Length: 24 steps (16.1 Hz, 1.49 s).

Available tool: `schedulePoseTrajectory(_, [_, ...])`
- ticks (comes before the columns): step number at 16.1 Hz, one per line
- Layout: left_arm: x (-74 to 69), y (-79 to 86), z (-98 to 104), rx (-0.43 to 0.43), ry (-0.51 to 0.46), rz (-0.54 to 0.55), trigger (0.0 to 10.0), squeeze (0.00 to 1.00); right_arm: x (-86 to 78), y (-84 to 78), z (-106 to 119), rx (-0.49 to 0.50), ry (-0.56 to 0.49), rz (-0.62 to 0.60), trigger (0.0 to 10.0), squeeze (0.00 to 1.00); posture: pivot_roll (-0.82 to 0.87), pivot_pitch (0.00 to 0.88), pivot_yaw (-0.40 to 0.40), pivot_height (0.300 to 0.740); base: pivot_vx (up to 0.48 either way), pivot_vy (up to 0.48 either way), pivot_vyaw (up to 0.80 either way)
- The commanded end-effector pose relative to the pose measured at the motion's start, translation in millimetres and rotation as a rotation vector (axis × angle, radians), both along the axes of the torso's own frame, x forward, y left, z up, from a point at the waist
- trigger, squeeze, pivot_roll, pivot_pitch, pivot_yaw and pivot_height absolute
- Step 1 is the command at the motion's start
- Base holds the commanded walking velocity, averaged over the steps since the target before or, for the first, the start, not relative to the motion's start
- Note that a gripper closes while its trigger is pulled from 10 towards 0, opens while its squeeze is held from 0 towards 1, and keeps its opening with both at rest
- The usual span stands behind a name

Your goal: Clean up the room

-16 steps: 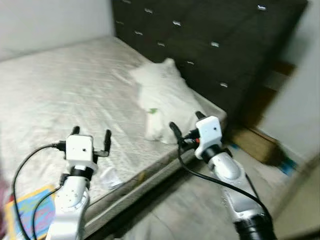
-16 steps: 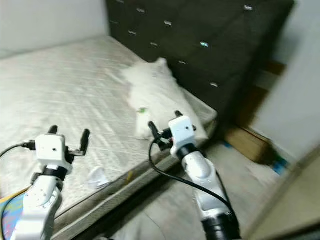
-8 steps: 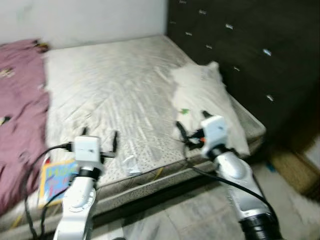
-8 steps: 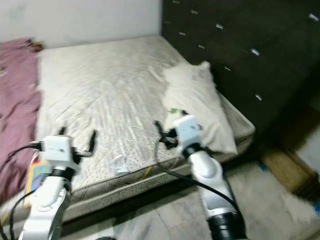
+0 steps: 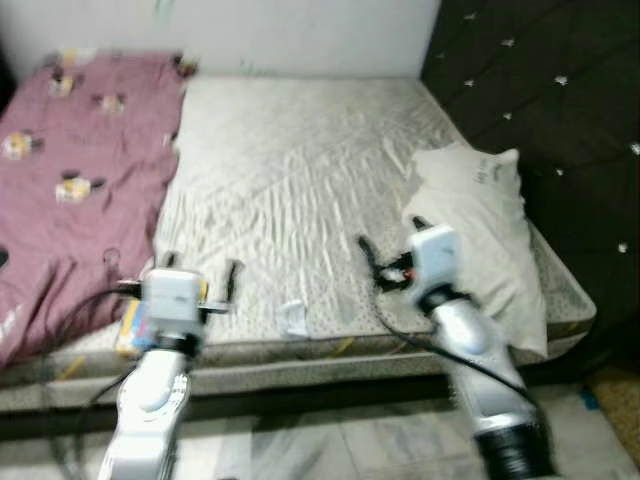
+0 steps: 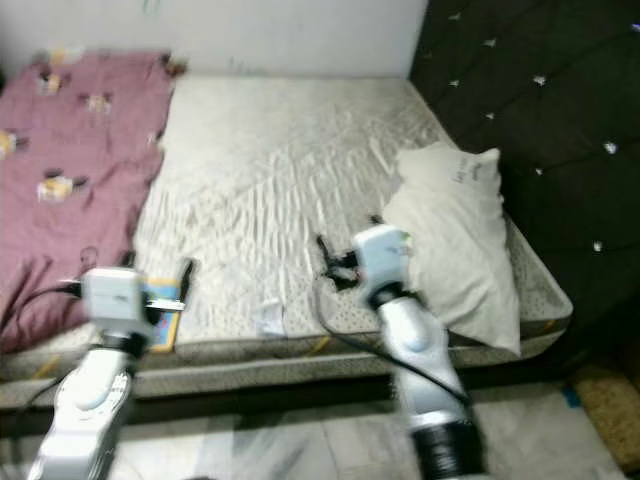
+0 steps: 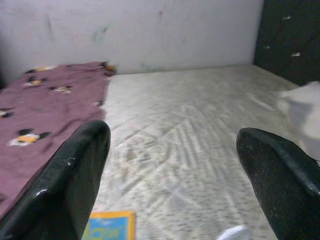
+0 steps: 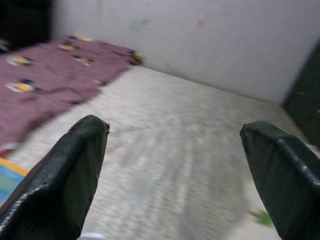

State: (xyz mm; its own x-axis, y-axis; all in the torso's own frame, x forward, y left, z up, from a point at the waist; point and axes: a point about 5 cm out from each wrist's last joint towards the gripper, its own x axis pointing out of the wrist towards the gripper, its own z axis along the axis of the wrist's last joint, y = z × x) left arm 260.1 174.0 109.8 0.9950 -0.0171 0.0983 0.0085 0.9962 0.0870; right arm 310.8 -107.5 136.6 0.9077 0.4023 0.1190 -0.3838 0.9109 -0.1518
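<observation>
Slightly blurred head views. Bed (image 5: 300, 170) with a bare pale mattress runs from the near edge back to a light wall (image 5: 300, 35). Dark tufted headboard (image 5: 560, 110) on the robot's right. Maroon patterned blanket (image 5: 75, 190) covers the left part of the mattress. White pillow (image 5: 480, 235) lies on the right side, next to the headboard, its near end reaching the mattress corner. Small crumpled white scrap (image 5: 294, 317) sits near the front mattress edge, between the two arms. Colourful flat book (image 6: 166, 318), blue and yellow, lies at the front edge by the blanket, just beside the left tool (image 5: 197, 276). Left tool held over the near mattress edge, fingers spread apart, nothing between them; left wrist view looks across the mattress to the wall, the book's corner low in frame. Right tool (image 5: 388, 245) held over the mattress just beside the pillow, fingers also spread, empty. Pale tiled floor (image 5: 330, 445) in front of the bed.
</observation>
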Motion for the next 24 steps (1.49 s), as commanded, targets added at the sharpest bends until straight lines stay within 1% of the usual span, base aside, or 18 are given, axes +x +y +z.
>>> schedulePoseTrajectory(1, [0.8,-5.9,2.5,0.002,-0.017,-0.033,10.0,0.0,-0.5,-8.6,-1.3,0.0,0.005,-0.02,10.0,0.0,-0.03,0.068,-0.091,0.74,0.0,0.0,0.0])
schedulePoseTrajectory(5, [0.4,-6.3,2.0,0.009,-0.018,-0.04,10.0,0.0,0.3,-10.5,0.7,0.015,-0.003,-0.026,10.0,0.0,-0.03,0.068,-0.091,0.74,0.0,0.0,0.0])
schedulePoseTrajectory(7, [0.3,-6.3,2.1,0.012,-0.021,-0.043,10.0,0.0,0.2,-10.1,0.7,0.016,-0.003,-0.025,10.0,0.0,-0.03,0.074,-0.092,0.74,0.274,0.0,0.0])
schedulePoseTrajectory(8, [-0.1,-6.3,2.0,0.017,-0.021,-0.043,10.0,0.0,-0.1,-9.3,1.0,0.001,-0.011,-0.019,10.0,0.0,-0.03,0.074,-0.092,0.74,0.285,0.0,0.0])
schedulePoseTrajectory(12, [-0.4,-6.2,1.2,0.019,-0.018,-0.044,10.0,0.0,-1.4,-9.0,0.0,0.003,-0.009,-0.019,10.0,0.0,-0.03,0.076,-0.09,0.74,0.289,0.0,0.69])
schedulePoseTrajectory(17, [-0.6,-7.0,0.8,0.019,-0.018,-0.049,10.0,0.0,-1.3,-9.6,0.0,0.003,-0.008,-0.018,10.0,0.0,-0.02,0.074,-0.093,0.74,0.291,0.0,0.0])
schedulePoseTrajectory(19, [-0.3,-6.9,1.9,0.003,-0.026,-0.037,10.0,0.0,-1.4,-8.8,-0.7,-0.001,-0.008,-0.014,10.0,0.0,-0.02,0.07,-0.093,0.74,0.144,0.0,0.0])
schedulePoseTrajectory(20, [0.5,-7.4,1.8,-0.022,-0.017,-0.027,10.0,0.0,-1.5,-8.7,-1.5,-0.002,-0.007,-0.013,10.0,0.0,-0.02,0.07,-0.093,0.74,0.0,0.0,0.0])
schedulePoseTrajectory(21, [1.2,-6.8,1.7,-0.018,-0.013,-0.008,10.0,0.0,-1.6,-8.7,-1.7,-0.005,-0.007,-0.012,10.0,0.0,-0.02,0.07,-0.093,0.74,0.0,0.0,0.0])
schedulePoseTrajectory(22, [1.5,-6.9,1.7,-0.016,-0.014,-0.011,10.0,0.0,-1.5,-8.8,-1.8,-0.007,-0.007,-0.01,10.0,0.0,-0.02,0.07,-0.093,0.74,0.0,0.0,0.0])
schedulePoseTrajectory(24, [1.9,-7.2,0.3,-0.038,-0.005,-0.016,10.0,0.0,-1.5,-8.6,-2.2,-0.008,-0.007,-0.009,10.0,0.0,-0.02,0.067,-0.092,0.74,0.0,0.0,0.22])
